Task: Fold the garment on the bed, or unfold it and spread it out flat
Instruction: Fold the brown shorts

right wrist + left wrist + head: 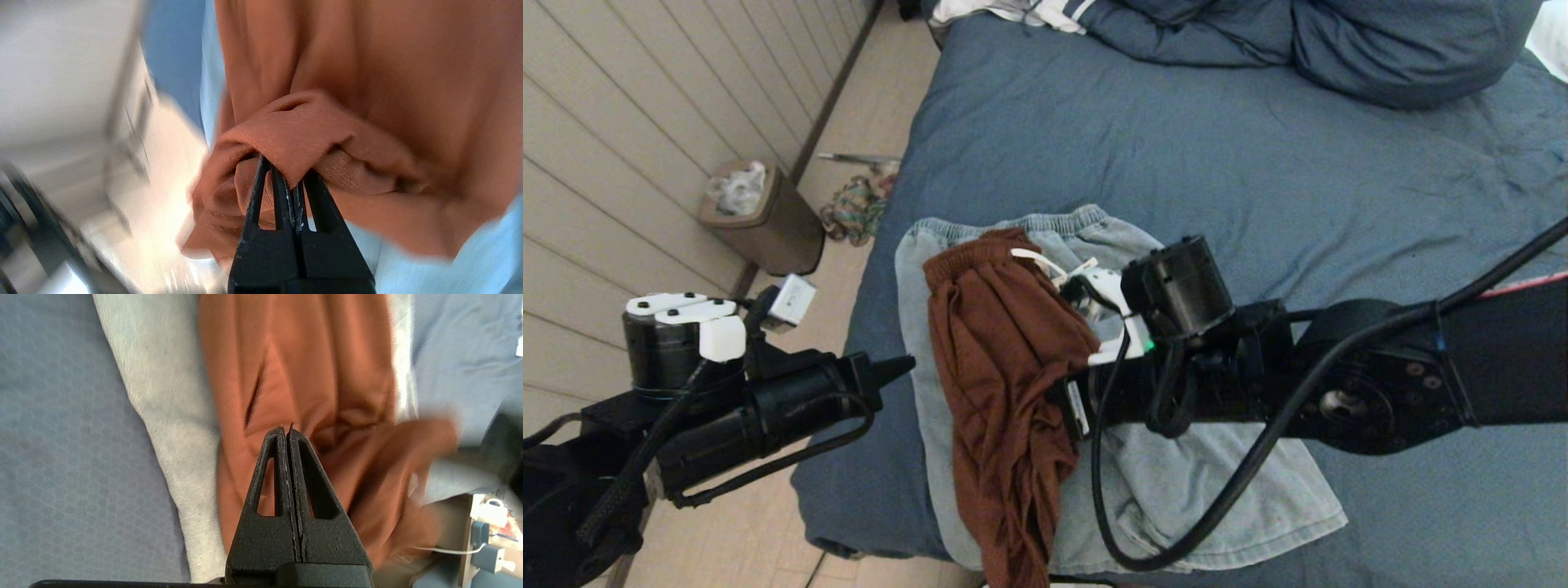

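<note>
Panelled wall (645, 139), brown wastebasket (768, 224)

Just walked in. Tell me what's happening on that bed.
The robot is working on a rust-brown garment that lies on a pale grey garment near the edge of the blue bed. Its right gripper is shut on a fold of the brown cloth, bunching it up. The left gripper is shut, holds nothing, and hangs over the brown garment. The garment is still rumpled, neither flat nor folded.
</note>
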Motion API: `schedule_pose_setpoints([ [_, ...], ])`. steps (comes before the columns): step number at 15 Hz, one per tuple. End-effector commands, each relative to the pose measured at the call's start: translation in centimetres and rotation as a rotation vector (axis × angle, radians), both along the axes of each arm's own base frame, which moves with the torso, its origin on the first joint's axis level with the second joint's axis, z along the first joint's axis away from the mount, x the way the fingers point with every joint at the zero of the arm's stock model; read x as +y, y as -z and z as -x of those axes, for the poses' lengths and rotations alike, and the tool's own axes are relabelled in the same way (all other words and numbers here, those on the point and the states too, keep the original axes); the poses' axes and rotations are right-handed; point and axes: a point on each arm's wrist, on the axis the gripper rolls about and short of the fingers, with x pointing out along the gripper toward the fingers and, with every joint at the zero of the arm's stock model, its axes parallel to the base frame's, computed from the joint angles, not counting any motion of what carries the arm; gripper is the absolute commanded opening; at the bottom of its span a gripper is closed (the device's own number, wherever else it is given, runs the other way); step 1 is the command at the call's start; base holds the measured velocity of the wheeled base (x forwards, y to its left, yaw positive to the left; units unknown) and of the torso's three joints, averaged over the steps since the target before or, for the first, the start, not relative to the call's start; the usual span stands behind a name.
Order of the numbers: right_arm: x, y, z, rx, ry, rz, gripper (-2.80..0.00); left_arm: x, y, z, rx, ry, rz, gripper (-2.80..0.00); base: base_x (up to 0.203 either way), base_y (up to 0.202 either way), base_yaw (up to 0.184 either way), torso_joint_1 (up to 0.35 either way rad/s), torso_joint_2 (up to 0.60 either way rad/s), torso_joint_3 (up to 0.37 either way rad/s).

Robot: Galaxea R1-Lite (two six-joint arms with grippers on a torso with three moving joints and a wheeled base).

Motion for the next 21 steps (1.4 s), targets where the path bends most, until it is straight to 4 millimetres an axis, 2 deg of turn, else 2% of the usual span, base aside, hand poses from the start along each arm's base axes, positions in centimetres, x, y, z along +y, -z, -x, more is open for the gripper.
schedule_pose_setpoints([
  [1, 0.4, -4.6, -1.8, -0.092, 0.052, -0.147, -2.80, 0.3, -1.2, 0.7, -0.042, 0.001, 0.020, -2.80, 0.000, 0.000, 0.000, 0.000, 0.00, 0.000],
  [3, 0.8, -6.6, -4.1, -0.123, 0.124, -0.241, -2.80, 0.3, -1.0, 0.7, -0.037, 0.004, 0.019, -2.80, 0.000, 0.000, 0.000, 0.000, 0.00, 0.000],
  [5, 2.0, -7.2, -6.3, -0.145, 0.190, -0.301, -2.80, 0.2, -0.8, 0.6, -0.030, 0.005, 0.017, -2.80, 0.000, 0.000, 0.000, 0.000, 0.00, 0.000],
  [7, 2.8, -7.9, -7.7, -0.165, 0.235, -0.338, -2.80, 0.2, -0.6, 0.4, -0.021, 0.007, 0.013, -2.80, 0.000, 0.000, 0.000, 0.000, 0.00, 0.000],
  [8, 3.2, -7.7, -8.4, -0.168, 0.261, -0.340, -2.80, 0.1, -0.5, 0.4, -0.017, 0.007, 0.012, -2.80, 0.000, 0.000, 0.000, 0.000, 0.00, 0.000],
  [11, 3.9, -5.4, -10.5, -0.154, 0.309, -0.295, -2.80, 0.0, 0.1, 0.0, 0.003, 0.008, 0.004, -2.80, 0.000, 0.000, 0.000, 0.000, 0.00, 0.000],
  [12, 4.0, -5.2, -10.6, -0.156, 0.307, -0.290, -2.80, -0.1, 0.2, -0.1, 0.006, 0.009, 0.003, -2.80, 0.000, 0.000, 0.000, 0.000, 0.00, 0.000],
  [13, 4.3, -4.1, -11.2, -0.154, 0.304, -0.271, -2.80, -0.1, 0.5, -0.3, 0.014, 0.010, 0.001, -2.80, 0.000, 0.000, 0.000, 0.000, 0.00, 0.000],
  [17, 4.4, -3.3, -11.7, -0.173, 0.304, -0.236, -2.80, -0.2, 0.9, -0.6, 0.027, 0.010, -0.005, -2.80, 0.000, 0.000, 0.000, 0.000, 0.00, 0.000],
  [18, 4.3, -3.5, -11.6, -0.177, 0.301, -0.234, 0.00, -0.3, 1.0, -0.6, 0.028, 0.010, -0.005, -2.80, 0.000, 0.000, 0.000, 0.000, 0.00, 0.000],
  [21, 3.7, -4.2, -11.6, -0.189, 0.308, -0.242, 0.00, -0.3, 1.0, -0.7, 0.028, 0.011, -0.005, -2.80, 0.000, 0.000, 0.000, 0.000, 0.00, 0.000],
])
